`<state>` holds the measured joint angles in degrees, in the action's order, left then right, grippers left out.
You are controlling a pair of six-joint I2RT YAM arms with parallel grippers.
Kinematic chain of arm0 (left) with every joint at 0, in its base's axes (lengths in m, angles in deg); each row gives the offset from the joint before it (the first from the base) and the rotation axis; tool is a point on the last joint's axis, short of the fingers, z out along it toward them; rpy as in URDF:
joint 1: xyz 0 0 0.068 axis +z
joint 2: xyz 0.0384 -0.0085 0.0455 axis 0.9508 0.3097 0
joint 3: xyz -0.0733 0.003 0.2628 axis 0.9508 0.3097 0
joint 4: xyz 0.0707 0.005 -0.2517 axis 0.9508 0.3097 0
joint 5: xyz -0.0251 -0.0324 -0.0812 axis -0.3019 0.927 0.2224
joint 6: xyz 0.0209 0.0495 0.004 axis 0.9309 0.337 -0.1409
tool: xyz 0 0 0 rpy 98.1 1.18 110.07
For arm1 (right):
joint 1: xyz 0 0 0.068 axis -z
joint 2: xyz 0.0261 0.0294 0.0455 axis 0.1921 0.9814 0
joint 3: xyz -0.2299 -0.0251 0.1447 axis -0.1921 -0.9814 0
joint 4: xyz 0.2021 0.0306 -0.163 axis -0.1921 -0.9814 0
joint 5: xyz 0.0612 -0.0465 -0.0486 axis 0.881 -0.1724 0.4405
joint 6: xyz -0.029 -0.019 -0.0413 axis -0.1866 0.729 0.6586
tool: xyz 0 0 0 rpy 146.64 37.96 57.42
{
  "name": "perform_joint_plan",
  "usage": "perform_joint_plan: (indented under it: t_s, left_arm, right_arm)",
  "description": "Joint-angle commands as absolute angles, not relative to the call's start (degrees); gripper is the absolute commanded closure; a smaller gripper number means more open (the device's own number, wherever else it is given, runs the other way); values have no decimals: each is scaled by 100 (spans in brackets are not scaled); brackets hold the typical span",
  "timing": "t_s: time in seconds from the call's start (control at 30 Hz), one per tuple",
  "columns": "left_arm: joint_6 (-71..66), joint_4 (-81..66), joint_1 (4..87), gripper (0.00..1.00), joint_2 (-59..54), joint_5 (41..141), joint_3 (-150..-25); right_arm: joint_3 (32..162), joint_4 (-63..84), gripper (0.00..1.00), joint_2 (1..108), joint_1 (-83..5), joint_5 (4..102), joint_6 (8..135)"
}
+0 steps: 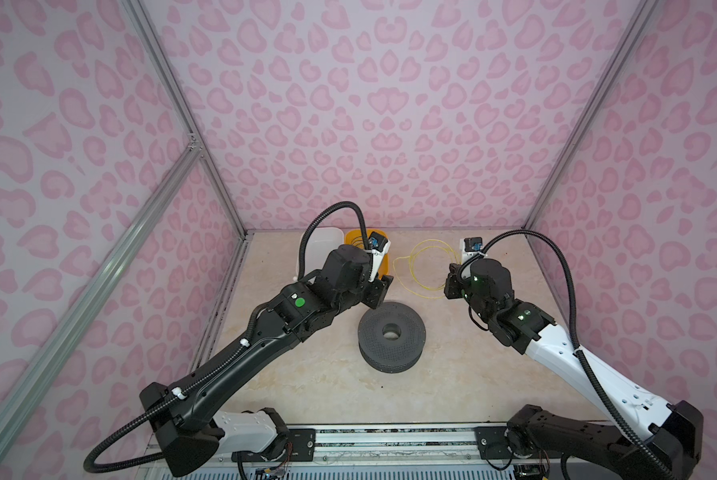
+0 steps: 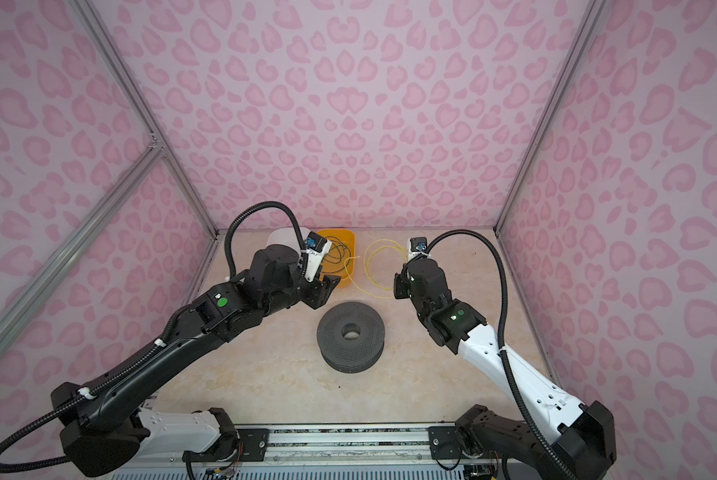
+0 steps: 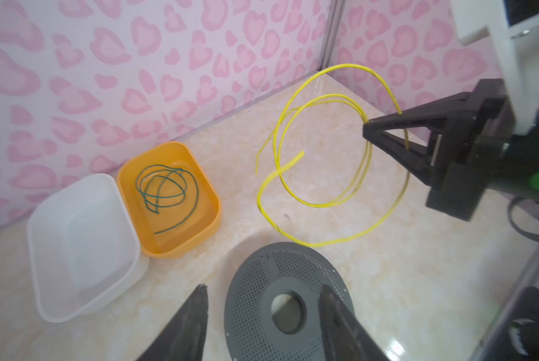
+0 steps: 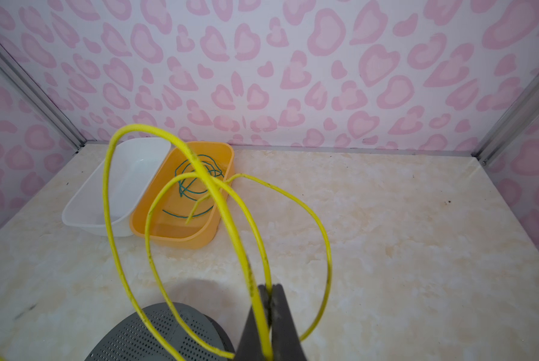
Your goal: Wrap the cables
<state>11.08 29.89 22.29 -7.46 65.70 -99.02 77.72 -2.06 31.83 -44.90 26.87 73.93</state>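
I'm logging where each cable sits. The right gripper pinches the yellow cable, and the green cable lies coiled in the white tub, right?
Not quite. The left wrist view shows the green cable coiled in the orange tub, not the white tub beside it. The right gripper does pinch the yellow cable.

Both top views hang high over the front rail point(image 1: 390, 437), tilted down at the back wall point(image 1: 390, 124), so pretty much the same framing of the whole counter point(image 1: 307, 390). Left wrist cam sits low and close, aimed past the grey perforated spool point(image 3: 262, 281) toward the back wall. Right wrist cam hugs the counter too, facing the same wall. All four share the spool, orange tub point(image 3: 174, 250) and yellow cable point(image 3: 327, 243).
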Motion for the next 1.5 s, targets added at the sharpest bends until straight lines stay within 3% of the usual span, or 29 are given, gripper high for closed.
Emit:
perform_joint_plan:
  t_s: [0.0, 0.4, 0.57, 0.83, 1.03, 1.27, 1.47]
  left_arm:
    - [1916, 2869, 2081, 45, -437, 5169, -10255]
    - [2284, 2909, 2077, 44, -124, 6750, -10638]
    - [2395, 2899, 2076, 44, 4, 6788, -10688]
    - [2489, 2585, 2081, 58, 418, 6104, -10858]
    - [2488, 2463, 2081, 63, 418, 6041, -10854]
    - [2438, 2369, 2081, 89, 393, 6007, -10747]
    - [1858, 1942, 2262, 96, 180, 6128, -10477]
  right_arm:
    - [7762, -213, 100, 3157, -4577, 2384, 7411]
    - [7715, -305, 100, 2979, -4706, 2390, 7354]
    - [7698, -290, 100, 2934, -4730, 2451, 7331]
    - [7654, -326, 100, 2856, -4869, 2463, 7295]
    - [7605, -330, 100, 2836, -4981, 2421, 7293]
    - [7511, -266, 100, 2796, -5027, 2370, 7230]
    - [7338, -122, 100, 2788, -5040, 2236, 7056]
